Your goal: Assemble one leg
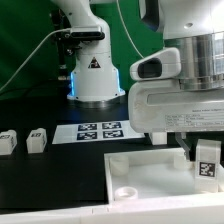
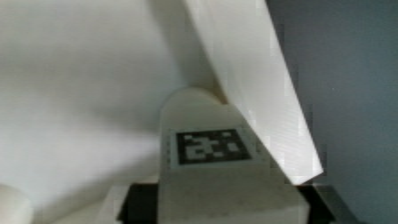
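- My jaws (image 1: 207, 160) are clamped on the leg (image 1: 208, 158), its tag facing out, upright over the large white board (image 1: 150, 172) near the table's (image 1: 50, 175) front right.
- Two more legs (image 1: 22, 140) lie at the table's left edge.
- The marker board (image 1: 100, 130) lies mid-table toward the back.

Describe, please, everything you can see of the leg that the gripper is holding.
The leg is a small white block, plastic by its look, with a black-and-white square tag on its face. The gripper is shut on it, a finger at each side, and holds it upright over the white board at the exterior view's right. In the wrist view its top narrows. Whether its foot touches the board cannot be told.
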### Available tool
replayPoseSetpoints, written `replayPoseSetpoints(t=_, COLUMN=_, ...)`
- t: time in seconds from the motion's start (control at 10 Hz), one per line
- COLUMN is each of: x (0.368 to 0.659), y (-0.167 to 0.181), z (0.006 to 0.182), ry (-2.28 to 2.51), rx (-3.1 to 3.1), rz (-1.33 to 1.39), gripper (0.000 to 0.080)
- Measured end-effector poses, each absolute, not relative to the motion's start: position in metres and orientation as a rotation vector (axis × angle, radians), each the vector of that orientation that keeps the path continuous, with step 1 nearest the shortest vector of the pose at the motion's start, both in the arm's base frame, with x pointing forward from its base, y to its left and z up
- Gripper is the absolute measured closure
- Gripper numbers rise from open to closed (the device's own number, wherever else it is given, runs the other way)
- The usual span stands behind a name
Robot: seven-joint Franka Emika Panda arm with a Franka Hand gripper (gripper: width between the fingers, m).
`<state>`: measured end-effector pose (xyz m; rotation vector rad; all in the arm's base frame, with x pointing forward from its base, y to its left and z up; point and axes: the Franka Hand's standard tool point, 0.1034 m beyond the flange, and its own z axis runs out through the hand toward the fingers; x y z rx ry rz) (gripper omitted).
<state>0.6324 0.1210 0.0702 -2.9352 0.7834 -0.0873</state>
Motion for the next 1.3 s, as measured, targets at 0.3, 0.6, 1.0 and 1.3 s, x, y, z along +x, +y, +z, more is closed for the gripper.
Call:
replayPoseSetpoints(t=0.3, x=0.6334, y=0.1190, z=0.0696, ry=1.207, rx=-2.769, rz=-0.057, gripper=0.0501)
replayPoseSetpoints(t=0.6, x=0.6330, y=0.1189, z=0.0682, ry=1.717, rx=-2.455, rz=-0.015, gripper=0.0501)
replayPoseSetpoints(t=1.0, x=0.6305, y=0.1200, z=0.0666, ry=2.311, rx=-1.738, rz=0.013, gripper=0.0501)
replayPoseSetpoints(t=1.3, x=0.6294, y=0.1172, z=0.0657, ry=2.286, rx=-1.789, rz=-0.001, gripper=0.0499)
